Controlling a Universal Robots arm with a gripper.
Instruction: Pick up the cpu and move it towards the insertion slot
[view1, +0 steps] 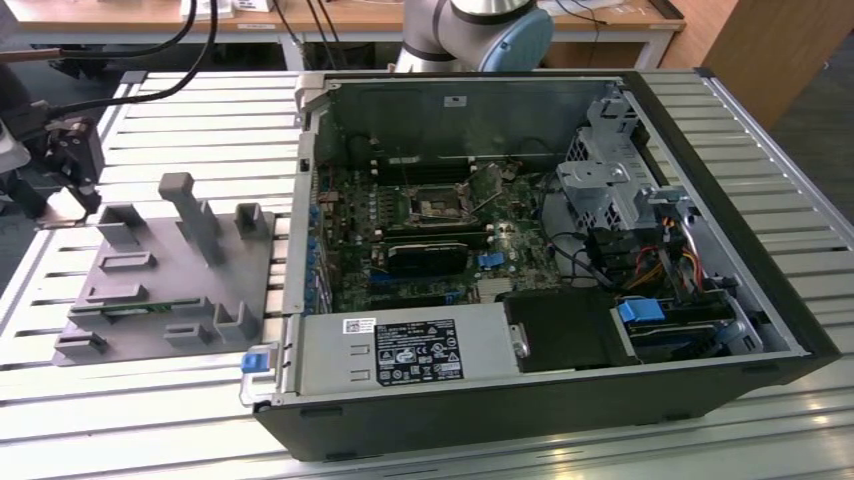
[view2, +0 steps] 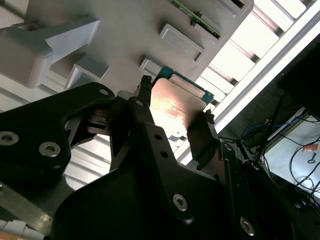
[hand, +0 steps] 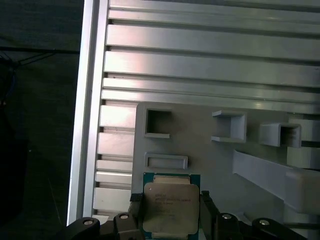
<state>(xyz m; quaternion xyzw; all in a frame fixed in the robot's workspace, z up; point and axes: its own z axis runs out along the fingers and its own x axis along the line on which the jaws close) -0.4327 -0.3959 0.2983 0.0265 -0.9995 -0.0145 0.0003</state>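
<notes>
The cpu is a flat square chip with a silvery top and green rim, and it sits between my two black fingers in both wrist views. My gripper is shut on its opposite edges. The second wrist view shows the cpu in the gripper over the edge of the grey fixture plate. In the exterior view my gripper hangs at the far left, beside the fixture plate. The insertion slot is a dark square socket on the motherboard inside the open computer case, well off to the exterior view's right.
The open computer case lies on its side on the slatted aluminium table. Grey upright blocks rise from the fixture plate. A power supply, drive cages and cables crowd the case. The arm's base stands behind it.
</notes>
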